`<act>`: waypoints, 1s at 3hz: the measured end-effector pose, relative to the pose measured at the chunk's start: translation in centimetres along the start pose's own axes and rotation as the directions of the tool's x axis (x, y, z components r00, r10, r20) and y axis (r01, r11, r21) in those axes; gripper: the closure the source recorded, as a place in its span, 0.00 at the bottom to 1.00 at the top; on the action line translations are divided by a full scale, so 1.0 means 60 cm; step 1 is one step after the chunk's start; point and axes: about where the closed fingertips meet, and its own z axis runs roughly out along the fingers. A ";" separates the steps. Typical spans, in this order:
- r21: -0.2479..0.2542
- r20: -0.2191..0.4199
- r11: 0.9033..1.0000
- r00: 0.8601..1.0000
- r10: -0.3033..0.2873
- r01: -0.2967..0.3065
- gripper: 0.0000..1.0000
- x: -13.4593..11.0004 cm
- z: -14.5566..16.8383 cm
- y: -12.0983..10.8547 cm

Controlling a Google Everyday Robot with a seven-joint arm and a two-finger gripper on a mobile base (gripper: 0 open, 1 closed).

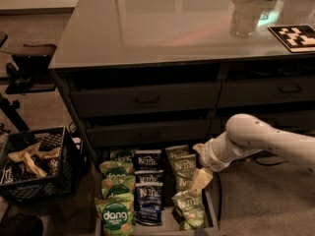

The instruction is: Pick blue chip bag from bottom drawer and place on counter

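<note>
The bottom drawer (pixel 213 216) is pulled open at floor level. Three blue chip bags lie in its middle column: one at the back (pixel 147 160), one in the middle (pixel 146 177) and one at the front (pixel 149 203). Bright green dang bags (pixel 116 214) fill the left column and pale olive Kettle bags (pixel 189 209) the right one. My gripper (pixel 200 180), cream-coloured on a white arm coming from the right, hangs just above the olive bags, to the right of the blue bags. It holds nothing that I can see. The glossy grey counter (pixel 162 23) spans the top.
Two closed upper drawers (pixel 142 100) with dark bar handles sit above the open one. A black crate (pixel 37 166) with snacks stands on the floor at left. A clear container (pixel 243 18) and a black-and-white tag (pixel 295 36) are on the counter's right.
</note>
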 end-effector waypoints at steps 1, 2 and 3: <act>0.002 0.077 1.000 0.997 -0.022 0.021 0.00 0.003 0.077 -0.029; 0.007 0.137 0.998 0.988 -0.064 0.064 0.00 0.005 0.133 -0.050; 0.007 0.137 0.998 0.988 -0.064 0.064 0.00 0.005 0.133 -0.050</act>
